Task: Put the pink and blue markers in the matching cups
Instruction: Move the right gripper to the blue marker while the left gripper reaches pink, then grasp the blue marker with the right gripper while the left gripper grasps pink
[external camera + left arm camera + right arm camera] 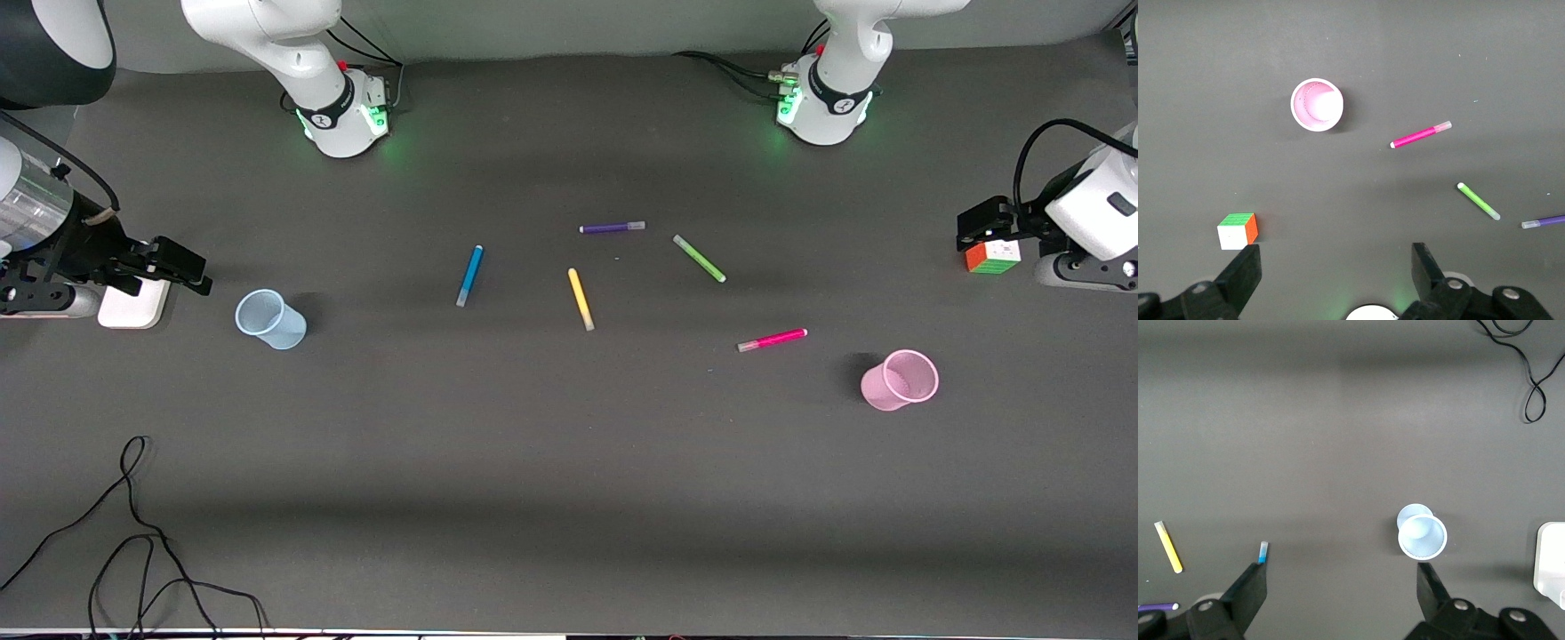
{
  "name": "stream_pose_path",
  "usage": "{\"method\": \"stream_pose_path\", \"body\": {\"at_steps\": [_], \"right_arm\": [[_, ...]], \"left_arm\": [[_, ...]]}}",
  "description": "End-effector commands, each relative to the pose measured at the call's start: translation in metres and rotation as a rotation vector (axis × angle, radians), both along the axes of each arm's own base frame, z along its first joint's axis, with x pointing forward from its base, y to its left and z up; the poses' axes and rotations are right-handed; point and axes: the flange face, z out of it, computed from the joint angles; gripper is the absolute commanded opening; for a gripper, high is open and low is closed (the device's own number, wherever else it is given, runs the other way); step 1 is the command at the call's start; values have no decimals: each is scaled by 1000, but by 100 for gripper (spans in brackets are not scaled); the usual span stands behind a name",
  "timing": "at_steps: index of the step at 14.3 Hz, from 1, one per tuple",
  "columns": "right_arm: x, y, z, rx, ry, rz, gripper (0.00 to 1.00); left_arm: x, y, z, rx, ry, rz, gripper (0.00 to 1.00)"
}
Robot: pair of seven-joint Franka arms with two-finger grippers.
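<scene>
Black fingers on both the left gripper [1331, 277] and right gripper [1341, 590] hang spread apart above the table.

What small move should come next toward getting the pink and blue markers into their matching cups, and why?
Probably the left gripper, open and empty over its end of the table, should come down over the pink marker. That marker lies flat, apart from the others and close to the upright pink cup. The right gripper, also open, could likewise go for the blue marker, with the blue cup close by.
</scene>
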Motion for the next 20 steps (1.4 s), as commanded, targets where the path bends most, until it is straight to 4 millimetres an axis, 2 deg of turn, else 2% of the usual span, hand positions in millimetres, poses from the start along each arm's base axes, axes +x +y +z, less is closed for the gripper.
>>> {"method": "stream_pose_path", "body": {"at_steps": [1,4,6,9,11,13,15,17,19,20], "right_arm": [[1,0,-7,-15,20,16,100],[12,5,-38,-7,83,13,100],[20,9,-63,-6,130,16,100],[25,32,-87,6,173,6,100],[28,56,-105,54,217,-51,100],[30,81,-133,77,278,-86,100],[30,110,-165,101,350,-110,100],[30,130,-197,151,428,-148,100],[18,165,-230,137,498,-107,100],[9,178,-248,110,537,-141,100]], "left_arm": [[-5,-11,2,-16,5,-93,100],[-4,-33,-12,-85,49,-239,100],[-7,-60,-19,-100,67,-325,100],[-11,-81,-34,-112,92,-563,100],[-14,-87,-48,-96,113,-666,100],[-22,-91,-58,-84,103,-742,100],[-30,-90,-75,-80,99,-774,100],[-34,-88,-96,-95,102,-863,100],[-36,-88,-124,-94,89,-878,100],[-37,-87,-139,-92,76,-880,100]]}}
